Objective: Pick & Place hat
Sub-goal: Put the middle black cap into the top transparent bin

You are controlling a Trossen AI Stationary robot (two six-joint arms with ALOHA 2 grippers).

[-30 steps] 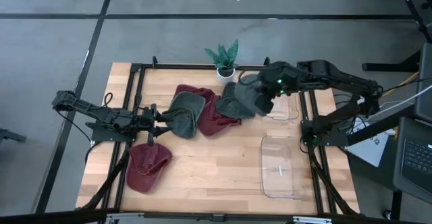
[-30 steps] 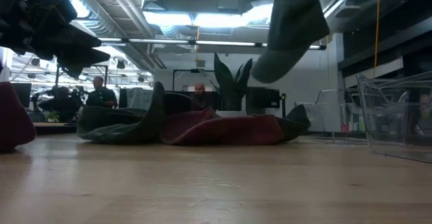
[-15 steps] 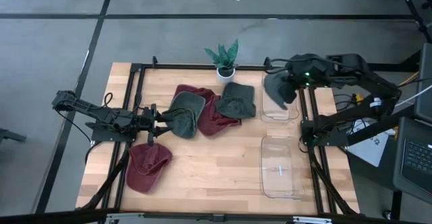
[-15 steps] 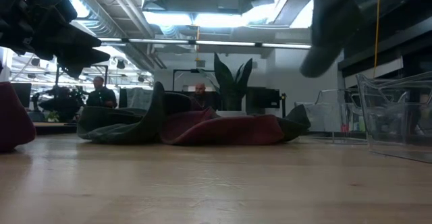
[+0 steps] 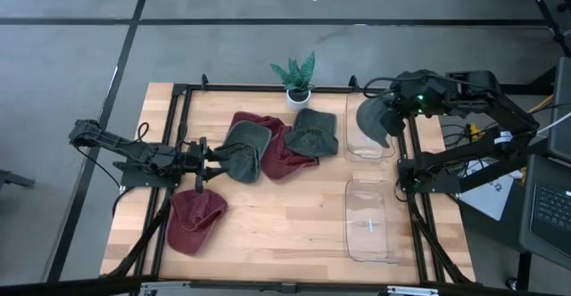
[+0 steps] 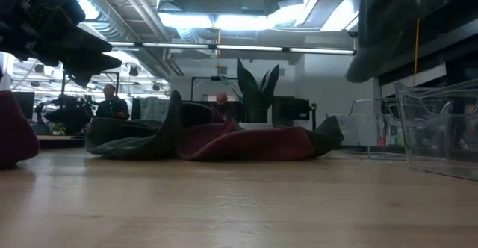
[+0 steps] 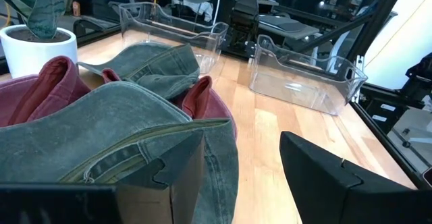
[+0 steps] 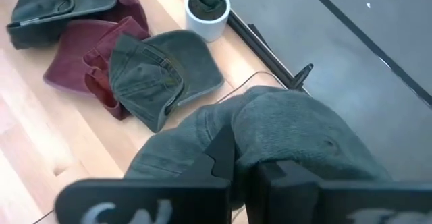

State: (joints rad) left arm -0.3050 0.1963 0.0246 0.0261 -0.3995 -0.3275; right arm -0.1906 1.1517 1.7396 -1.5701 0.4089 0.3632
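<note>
My right gripper (image 5: 403, 104) is shut on a grey-green hat (image 5: 375, 119) and holds it in the air over the far clear bin (image 5: 364, 150) at the table's right side. In the low view the hat (image 6: 381, 31) hangs high up. On the table lie another green hat (image 5: 314, 132), a red hat (image 5: 284, 153) under it, a green hat (image 5: 245, 149) and a separate red hat (image 5: 196, 220). My left gripper (image 5: 212, 160) stands open and level at the near-left green hat (image 7: 115, 123). My right gripper pinches a bunched fold of the hat's cloth (image 8: 248, 146) between its two fingers, coming from above and slanting down. The hat hangs below the fingers, clear of the table and the bin. My left gripper's one finger (image 7: 177, 173) stands at the green hat's edge; whether it touches I cannot tell.
A second clear bin (image 5: 350, 216) lies nearer the front on the right. A small potted plant (image 5: 296, 80) stands at the far edge. A black frame (image 5: 183, 127) runs around the tabletop. Bare wood (image 5: 285, 225) shows in the middle front.
My right gripper has carried the grey-green hat toward the table's right edge, from above the hats in the middle to above the far clear bin, tipping a little on the way. The hat stays hanging clear below it.
</note>
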